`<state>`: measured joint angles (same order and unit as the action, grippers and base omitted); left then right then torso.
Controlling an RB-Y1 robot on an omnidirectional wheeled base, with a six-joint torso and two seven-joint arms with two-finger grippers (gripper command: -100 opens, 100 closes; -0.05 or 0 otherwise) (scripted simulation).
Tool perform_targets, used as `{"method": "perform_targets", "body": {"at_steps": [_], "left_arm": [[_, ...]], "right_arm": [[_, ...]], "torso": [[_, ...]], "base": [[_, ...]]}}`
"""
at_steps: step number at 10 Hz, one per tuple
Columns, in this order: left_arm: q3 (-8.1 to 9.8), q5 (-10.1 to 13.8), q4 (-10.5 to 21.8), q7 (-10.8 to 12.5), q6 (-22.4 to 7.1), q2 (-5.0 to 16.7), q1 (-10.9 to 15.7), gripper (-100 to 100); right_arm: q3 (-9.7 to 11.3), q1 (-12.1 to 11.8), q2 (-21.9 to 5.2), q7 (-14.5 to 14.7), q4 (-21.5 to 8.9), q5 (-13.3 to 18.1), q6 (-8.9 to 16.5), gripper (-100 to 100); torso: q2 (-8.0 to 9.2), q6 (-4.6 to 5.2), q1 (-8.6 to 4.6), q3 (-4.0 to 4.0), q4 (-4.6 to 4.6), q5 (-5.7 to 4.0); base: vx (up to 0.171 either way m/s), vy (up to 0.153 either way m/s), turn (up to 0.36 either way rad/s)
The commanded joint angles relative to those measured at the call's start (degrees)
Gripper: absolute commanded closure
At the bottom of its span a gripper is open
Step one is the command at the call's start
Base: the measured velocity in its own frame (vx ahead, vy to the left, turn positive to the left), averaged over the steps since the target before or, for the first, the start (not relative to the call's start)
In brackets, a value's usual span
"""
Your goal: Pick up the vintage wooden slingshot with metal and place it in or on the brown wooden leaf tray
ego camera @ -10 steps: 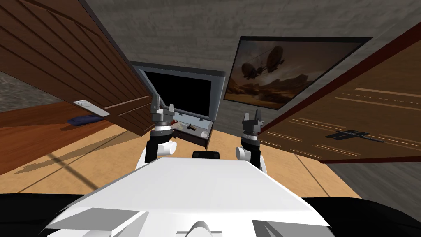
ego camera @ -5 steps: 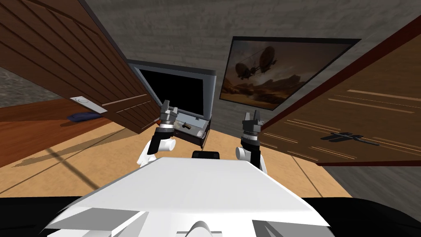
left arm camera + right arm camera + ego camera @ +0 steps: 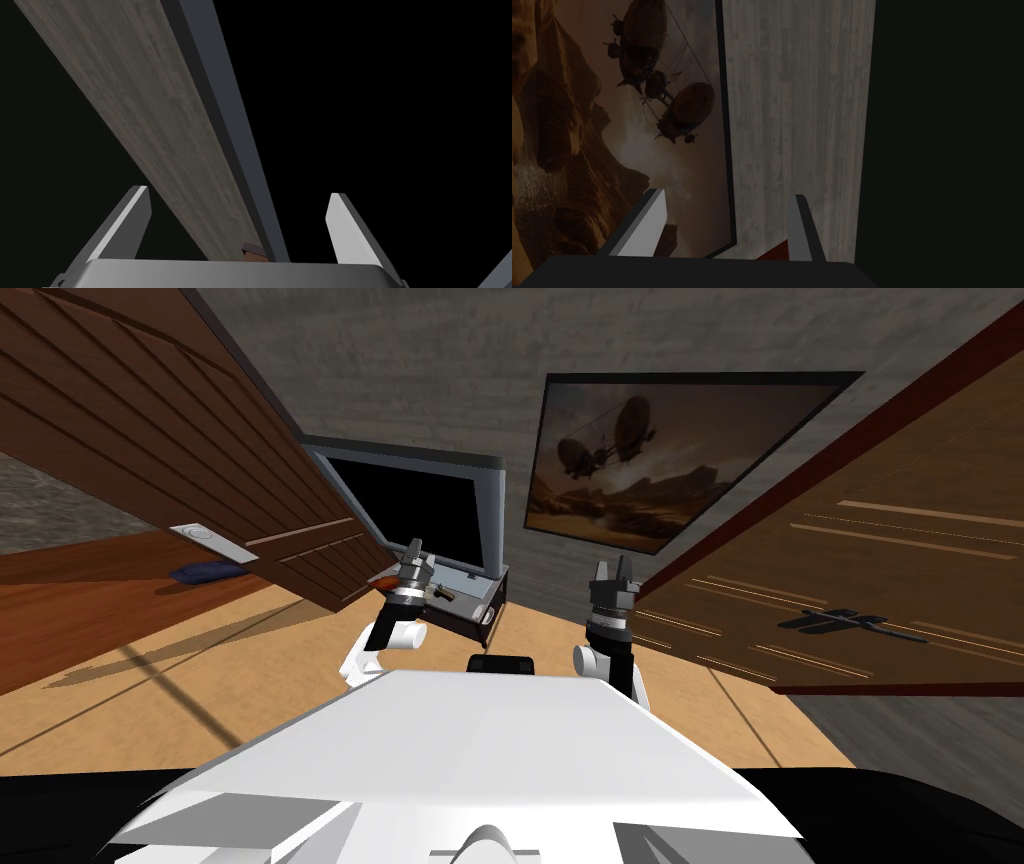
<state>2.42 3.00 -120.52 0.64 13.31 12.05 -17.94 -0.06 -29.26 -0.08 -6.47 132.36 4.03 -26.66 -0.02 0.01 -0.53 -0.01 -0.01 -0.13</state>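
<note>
Lying slantwise, slingshot (image 3: pixel 444 594) beside left tool (image 3: pixel 417 554)

Television (image 3: pixel 420 503) sits on cabinet (image 3: pixel 458 626), painting (image 3: pixel 650 458) rightward.

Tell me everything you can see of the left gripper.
The left gripper is a dark box on a banded grey wrist, with two thin, light grey, blade-like fingers. They stand wide apart, open, with nothing between them. It sits at the end of the white forearm, over the low dark cabinet in front of the black screen, pointing up along the screen's grey frame. A small brown bit shows at its body's edge; I cannot tell what it is.
</note>
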Motion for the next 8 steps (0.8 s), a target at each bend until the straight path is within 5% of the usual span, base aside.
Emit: {"method": "perform_targets", "body": {"at_steps": [1, 8], "left_arm": [[1.27, 1.3, 2.9, -0.4, -2.2, 2.1, 1.5, -100], [3.61, 4.1, 12.6, -3.0, -8.3, 6.0, 6.0, -100]], "right_arm": [[0.0, 0.0, 0.0, 0.0, 0.0, 0.0, 0.0, 0], [0.0, 0.0, 0.0, 0.0, 0.0, 0.0, 0.0, 0]], "torso": [[0.0, 0.0, 0.0, 0.0, 0.0, 0.0], [-0.06, 0.0, -0.05, -0.03, -0.01, -0.01]], "base": [[-0.029, -0.16, 0.014], [-0.003, -0.144, 0.007]]}}
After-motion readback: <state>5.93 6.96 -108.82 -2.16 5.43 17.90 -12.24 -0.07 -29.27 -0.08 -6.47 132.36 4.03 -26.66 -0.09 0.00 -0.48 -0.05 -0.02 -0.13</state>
